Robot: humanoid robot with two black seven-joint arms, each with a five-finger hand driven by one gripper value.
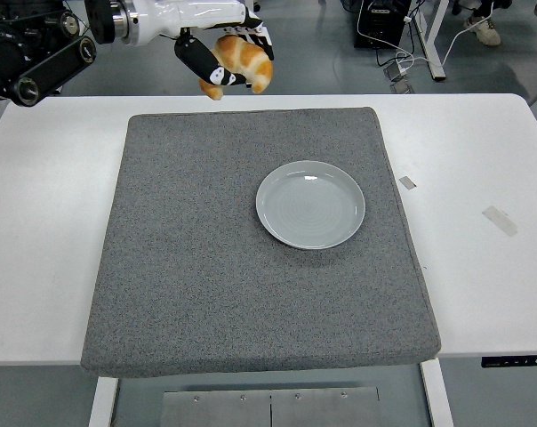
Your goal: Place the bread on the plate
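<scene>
Grey workshop floor is showing beyond the far edge of the white desk (37, 222), with desk legs and a trailing cable at the top of the view, and a large grey mat (206, 294) is covering most of the desk's middle. I am reaching in from the upper left with my left hand (217, 49), and my fingers (197, 60) are curling around the bread (242, 60), a golden croissant-shaped piece, gripping it from both sides so that one end is poking out toward the right. I am holding it well up in the air, appearing over the far edge of the mat, touching nothing below. My right hand is not appearing anywhere in the view. The plate (277, 227), pale grey and bare, is sitting on the right-hand half of the mat, nearer to me and to the right of where I am carrying the bread, and the two are well apart. As I am judging it, I am in the carrying step: the pick-up is done and the placing is not. What is coming next is asking me to bring the hand toward me and to the right until the bread is hanging over the middle of the plate, then to lower it close before loosening my fingers, since letting go from this height could be sending it rolling off the rim. Two scraps of tape (500, 220) are lying on the bare desk at the right, clear of my path.
</scene>
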